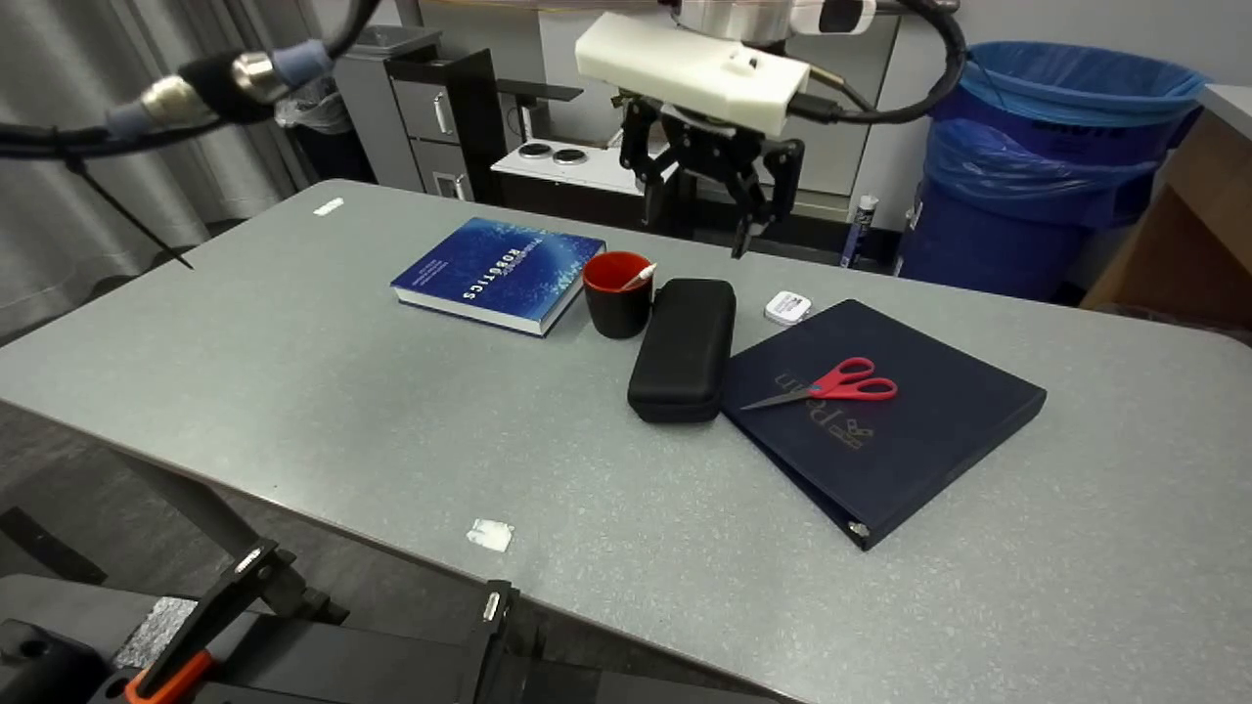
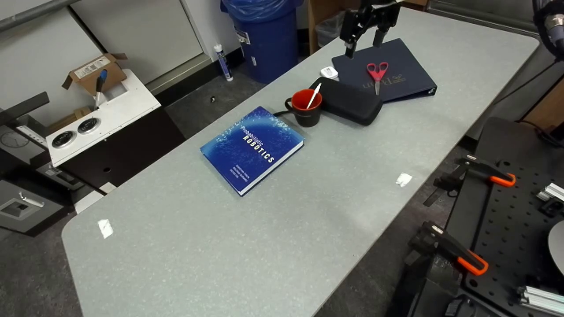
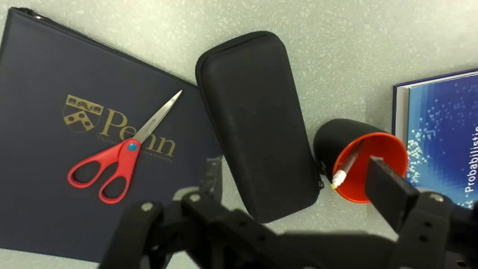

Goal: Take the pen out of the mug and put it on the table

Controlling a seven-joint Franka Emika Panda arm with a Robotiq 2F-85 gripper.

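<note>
1. One grey worktop (image 1: 293, 391) extends widely in both exterior views; near its edges, two white patches (image 2: 105, 228) are visible on the smooth surface.
2. On it are placed, side by side, a blue book (image 2: 253, 149), the mug (image 2: 306, 116), a black case (image 1: 685, 342) and a dark folder (image 1: 915, 422), which carries red scissors (image 3: 132, 147).
3. The pen (image 2: 314, 96) is inside the mug, leaning, with its pale end above the red rim.
4. The claw (image 1: 695, 226) hangs above the worktop; its two fingers stand well apart, so it is released.
5. Behind the worktop stands a blue bin (image 2: 273, 48), and near it an upright tube (image 2: 224, 64) on the dark floor (image 2: 202, 110).
6. Farther, a white counter (image 2: 130, 108) bears two round hotplates (image 2: 88, 126) and a cardboard box (image 2: 90, 80).
7. A grey curtain (image 1: 59, 215) hangs at one side of the room; orange-handled clamps (image 2: 489, 170) sit on a black base (image 2: 515, 211).
</note>
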